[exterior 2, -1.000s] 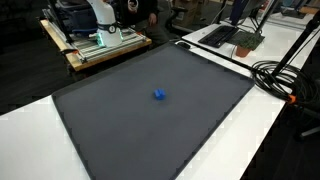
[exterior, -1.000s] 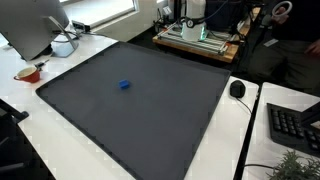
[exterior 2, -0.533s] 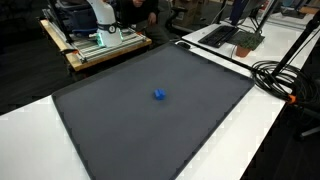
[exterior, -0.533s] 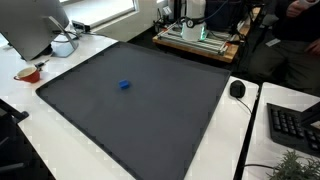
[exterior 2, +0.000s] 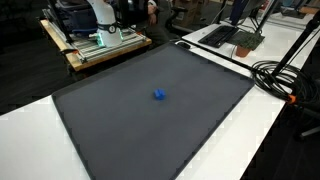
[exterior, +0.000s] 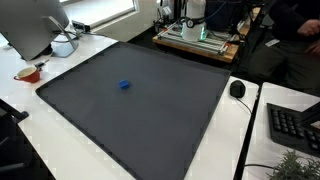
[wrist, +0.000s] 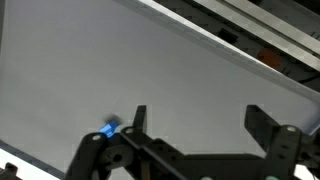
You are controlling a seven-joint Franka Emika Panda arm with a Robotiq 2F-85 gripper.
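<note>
A small blue object [exterior: 124,85] lies alone on the dark grey mat [exterior: 160,110]; it also shows in the other exterior view [exterior 2: 159,95] on the mat [exterior 2: 120,130]. In the wrist view my gripper [wrist: 196,118] is open and empty, hanging above the mat [wrist: 120,60]. The blue object [wrist: 109,129] sits just beside the left finger, partly hidden by it. The arm itself shows in both exterior views.
A white table [exterior: 60,60] surrounds the mat. On it are a monitor [exterior: 30,25], a red cup [exterior: 28,73], a mouse [exterior: 237,89] and a keyboard [exterior: 295,128]. Black cables [exterior 2: 285,80] lie on the table. A wooden cart [exterior 2: 100,42] stands behind.
</note>
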